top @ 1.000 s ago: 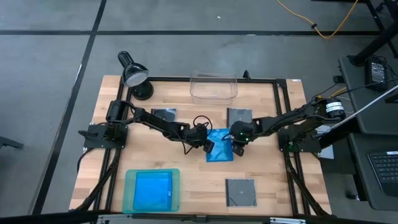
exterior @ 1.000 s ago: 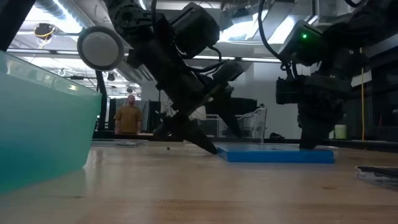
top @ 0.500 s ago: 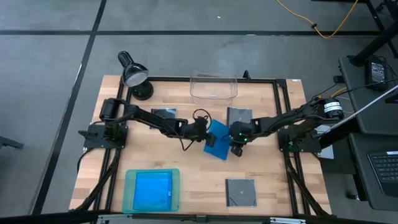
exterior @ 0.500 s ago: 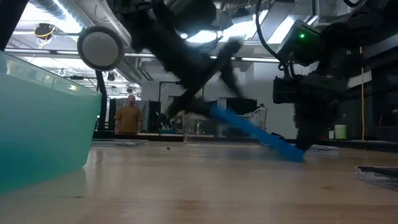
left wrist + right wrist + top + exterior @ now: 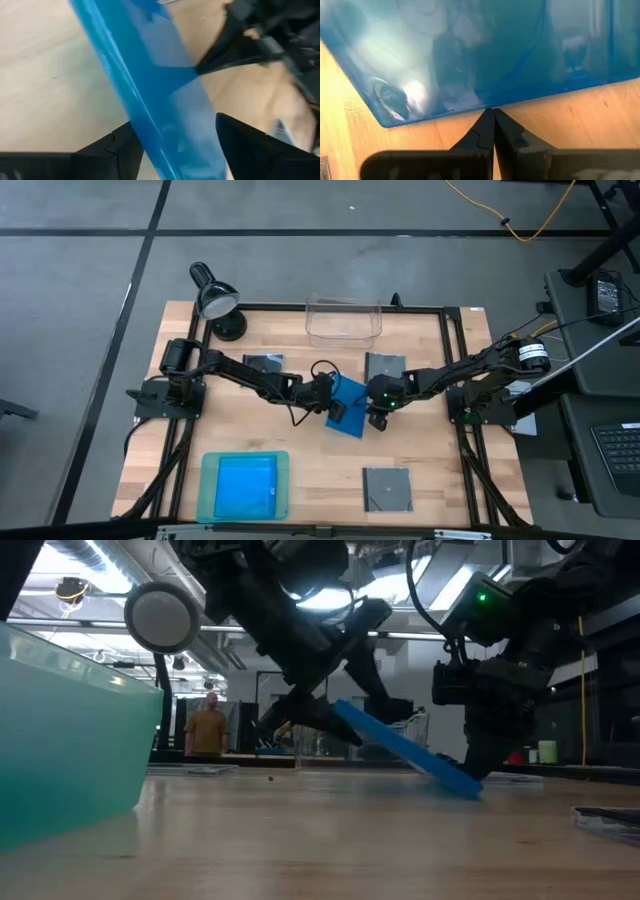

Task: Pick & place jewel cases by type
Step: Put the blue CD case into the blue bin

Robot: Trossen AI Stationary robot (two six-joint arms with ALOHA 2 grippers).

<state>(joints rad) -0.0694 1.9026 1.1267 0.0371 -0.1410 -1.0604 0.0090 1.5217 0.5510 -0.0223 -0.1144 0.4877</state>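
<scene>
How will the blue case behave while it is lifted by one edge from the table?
The blue case probably stays stiff: it stands tilted as a straight slab, without sag. Its glossy face reflects light, so it may slide between the left gripper fingers. Its low edge meets the wood by the right gripper, so it may pivot there.

Black desk lamp [image 5: 214, 301], clear bin [image 5: 343, 321] at table's far edge — teal tray [image 5: 284, 485] near front.

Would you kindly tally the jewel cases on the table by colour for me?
Blue: 2 seen, one tilted blue case, one blue case in the teal tray
Dark grey: 3 dark grey cases
Total: 5 seen; any stacked out of sight cannot be told
</scene>
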